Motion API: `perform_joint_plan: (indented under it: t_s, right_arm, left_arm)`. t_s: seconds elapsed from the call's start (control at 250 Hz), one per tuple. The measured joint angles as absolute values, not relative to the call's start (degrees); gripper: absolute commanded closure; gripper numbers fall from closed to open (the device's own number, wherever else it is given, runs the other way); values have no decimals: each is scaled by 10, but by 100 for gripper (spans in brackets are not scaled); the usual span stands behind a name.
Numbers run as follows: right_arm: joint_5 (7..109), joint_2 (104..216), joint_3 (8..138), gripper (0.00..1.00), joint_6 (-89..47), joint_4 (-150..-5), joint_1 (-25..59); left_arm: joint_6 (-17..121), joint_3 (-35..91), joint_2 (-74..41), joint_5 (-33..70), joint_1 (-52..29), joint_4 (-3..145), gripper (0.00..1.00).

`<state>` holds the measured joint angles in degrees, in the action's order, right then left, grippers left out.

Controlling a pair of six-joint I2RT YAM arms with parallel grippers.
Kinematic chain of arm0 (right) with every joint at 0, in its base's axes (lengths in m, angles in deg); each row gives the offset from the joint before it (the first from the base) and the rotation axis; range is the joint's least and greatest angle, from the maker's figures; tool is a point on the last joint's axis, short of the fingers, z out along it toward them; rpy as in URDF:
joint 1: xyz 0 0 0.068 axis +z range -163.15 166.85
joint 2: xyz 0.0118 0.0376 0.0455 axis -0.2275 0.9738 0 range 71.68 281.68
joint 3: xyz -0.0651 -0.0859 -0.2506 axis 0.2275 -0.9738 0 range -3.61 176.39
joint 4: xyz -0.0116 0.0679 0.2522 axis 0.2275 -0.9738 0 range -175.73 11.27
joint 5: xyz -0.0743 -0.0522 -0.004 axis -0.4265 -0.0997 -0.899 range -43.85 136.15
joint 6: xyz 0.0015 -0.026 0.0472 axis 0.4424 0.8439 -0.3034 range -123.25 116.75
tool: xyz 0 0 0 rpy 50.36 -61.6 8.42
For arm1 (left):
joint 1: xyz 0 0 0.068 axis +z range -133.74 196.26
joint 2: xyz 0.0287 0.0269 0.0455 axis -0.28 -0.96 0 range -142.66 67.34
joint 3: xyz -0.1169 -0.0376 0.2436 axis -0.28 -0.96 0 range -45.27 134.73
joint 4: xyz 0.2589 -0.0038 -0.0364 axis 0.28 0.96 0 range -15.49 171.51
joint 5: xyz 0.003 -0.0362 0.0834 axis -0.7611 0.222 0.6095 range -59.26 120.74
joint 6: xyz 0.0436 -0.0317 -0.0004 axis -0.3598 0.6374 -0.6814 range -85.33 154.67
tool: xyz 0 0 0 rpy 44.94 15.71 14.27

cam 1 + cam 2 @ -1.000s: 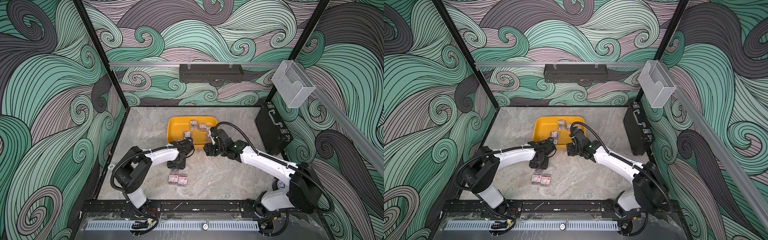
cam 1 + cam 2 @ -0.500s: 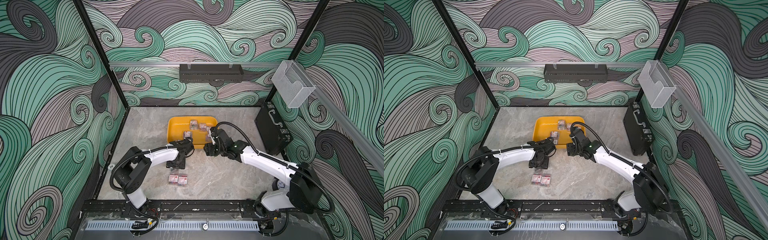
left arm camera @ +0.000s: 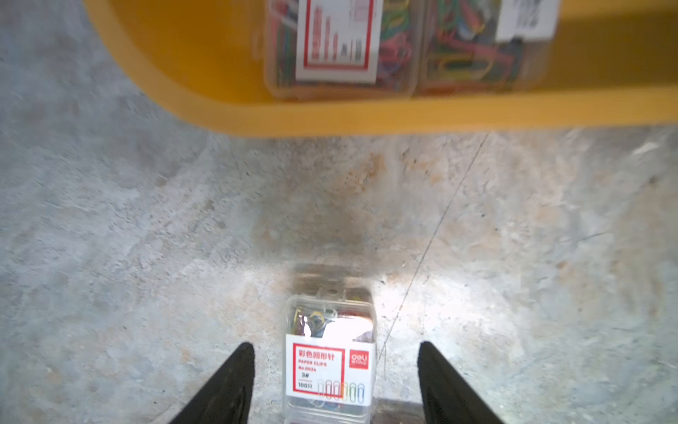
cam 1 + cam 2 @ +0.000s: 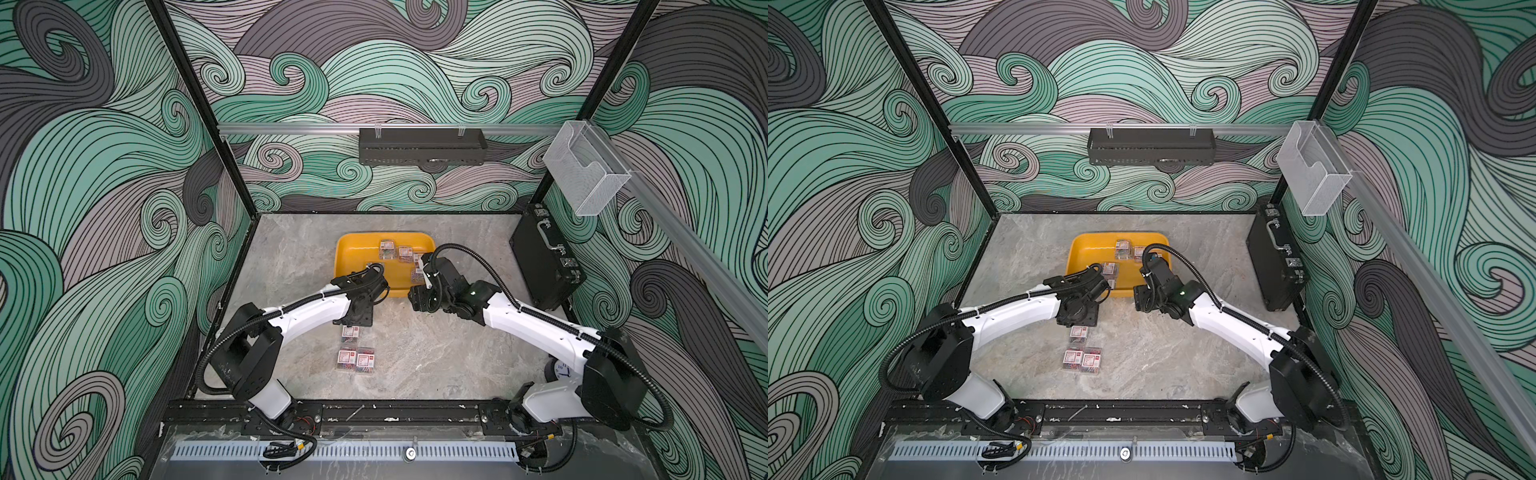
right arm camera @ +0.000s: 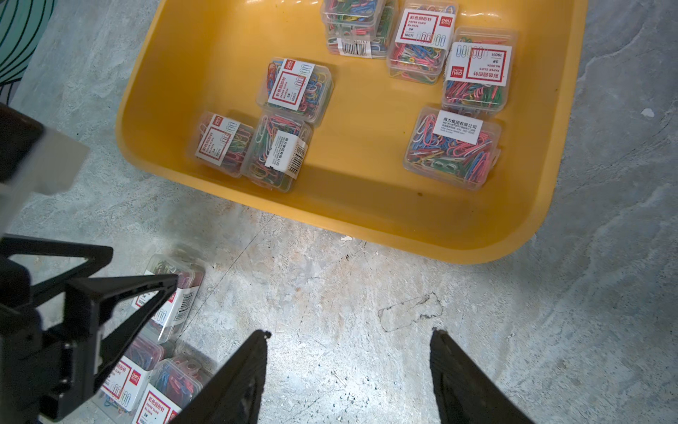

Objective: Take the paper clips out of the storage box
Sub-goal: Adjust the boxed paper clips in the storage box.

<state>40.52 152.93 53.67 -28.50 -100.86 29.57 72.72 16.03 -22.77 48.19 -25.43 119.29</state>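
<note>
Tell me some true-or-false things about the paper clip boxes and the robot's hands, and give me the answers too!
1. Three boxes of paper clips lie on the table, outside the yellow tray. True.
2. The yellow tray is empty. False: several boxes sit inside it.
3. The left hand is open, with a box on the table between its fingers. True.
4. The right hand is holding a box. False: it is open and empty, over bare table.
</note>
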Motion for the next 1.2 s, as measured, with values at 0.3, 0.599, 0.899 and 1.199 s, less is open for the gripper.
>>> perform_joint_plan:
  t_s: [0.3, 0.599, 0.899, 1.199]
  right_arm:
    - [399, 1520, 537, 29, -280, -1019, 296]
    - [389, 1518, 537, 30, -269, -1026, 296]
    - [393, 1570, 581, 32, -248, -1034, 296]
    - [397, 1664, 669, 31, -207, -1036, 296]
  left_arm:
    - [673, 207, -161, 534, -239, 1191, 31]
    - [646, 155, -48, 551, -236, 1144, 30]
    - [644, 135, -37, 549, -236, 1134, 30]
    - [644, 135, -34, 549, -236, 1133, 30]
